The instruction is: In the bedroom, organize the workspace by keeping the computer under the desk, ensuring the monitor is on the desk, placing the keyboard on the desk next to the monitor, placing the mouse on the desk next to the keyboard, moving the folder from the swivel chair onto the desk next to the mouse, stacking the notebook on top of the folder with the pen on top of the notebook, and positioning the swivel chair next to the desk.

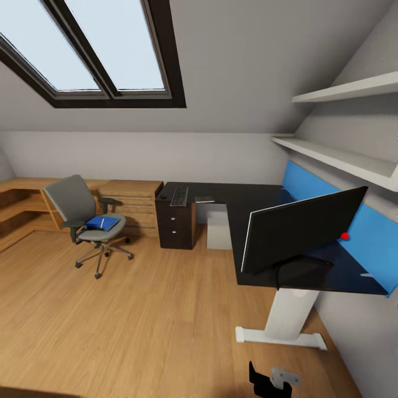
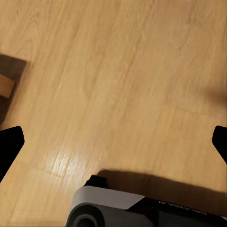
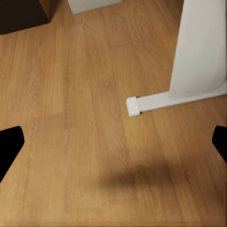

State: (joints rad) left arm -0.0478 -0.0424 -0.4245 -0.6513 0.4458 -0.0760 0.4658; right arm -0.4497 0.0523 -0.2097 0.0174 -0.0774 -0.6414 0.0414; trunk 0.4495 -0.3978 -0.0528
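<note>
The grey swivel chair (image 1: 83, 213) stands on the floor left of the black desk (image 1: 251, 207). On its seat lies the blue folder (image 1: 103, 223) with a thin pen (image 1: 102, 222) across it. The monitor (image 1: 301, 229) stands on the desk's near right wing. At the far end lie the keyboard (image 1: 179, 195), a small black mouse (image 1: 163, 197) beside it, and the flat grey notebook (image 1: 204, 199). The pale computer (image 1: 218, 228) sits under the desk. My left gripper (image 2: 113, 142) and right gripper (image 3: 113, 142) hang open over bare floor, holding nothing.
Black drawers (image 1: 176, 221) sit under the desk's far end, with wooden low cabinets (image 1: 132, 204) to their left. The white desk leg (image 3: 201, 47) and its foot (image 3: 142, 104) are close to my right gripper. White shelves (image 1: 342, 157) run above the blue panel (image 1: 376, 232).
</note>
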